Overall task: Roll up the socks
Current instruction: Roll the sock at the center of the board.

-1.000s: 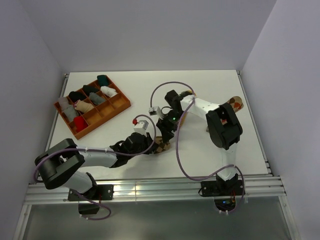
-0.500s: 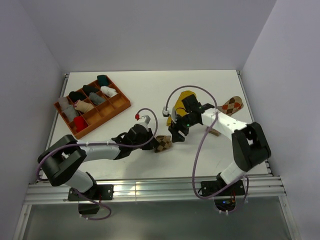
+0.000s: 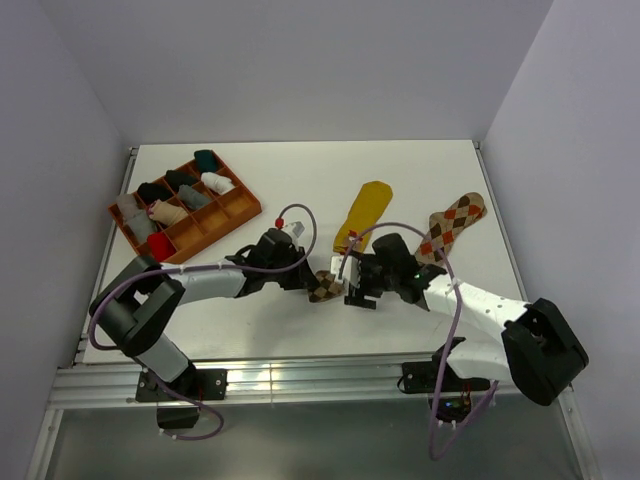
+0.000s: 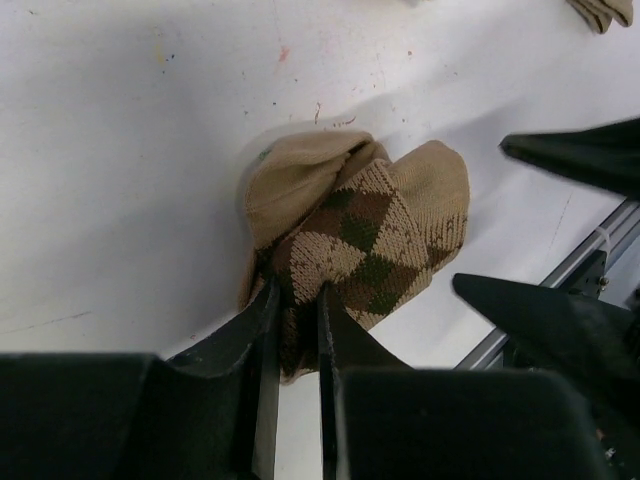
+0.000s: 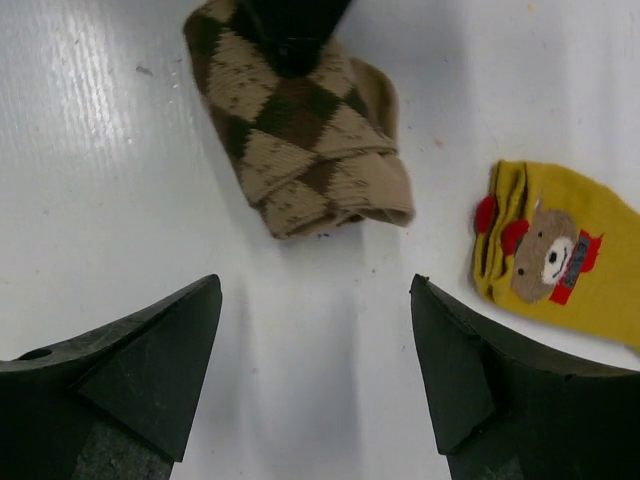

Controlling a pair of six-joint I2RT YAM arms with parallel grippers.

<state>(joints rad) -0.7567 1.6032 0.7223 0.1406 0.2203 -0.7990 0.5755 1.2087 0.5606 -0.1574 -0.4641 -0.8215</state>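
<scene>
The brown-and-cream argyle sock [image 4: 360,225] lies bundled on the white table near the front middle. My left gripper [image 4: 295,330] is shut on its near edge, with knit fabric pinched between the narrow jaws. In the top view the left gripper [image 3: 310,281] reaches the bundle [image 3: 327,287] from the left. My right gripper [image 5: 315,290] stands wide open just short of the bundle [image 5: 300,130], with only bare table between its fingers. The mustard yellow sock [image 3: 364,212] lies flat and long behind, and its bear label [image 5: 550,255] shows. The orange argyle sock [image 3: 452,222] lies flat at the right.
An orange compartment tray [image 3: 222,232] at the back left holds several small plain bundles in black, grey, white, teal and red. Both arms' cables loop above the table's middle. The table's front rail runs close below the bundle.
The right arm has swung from behind the bundle round to its right side, low over the table, and its jaws have opened wider. The yellow sock is now uncovered. The left gripper keeps its hold.
</scene>
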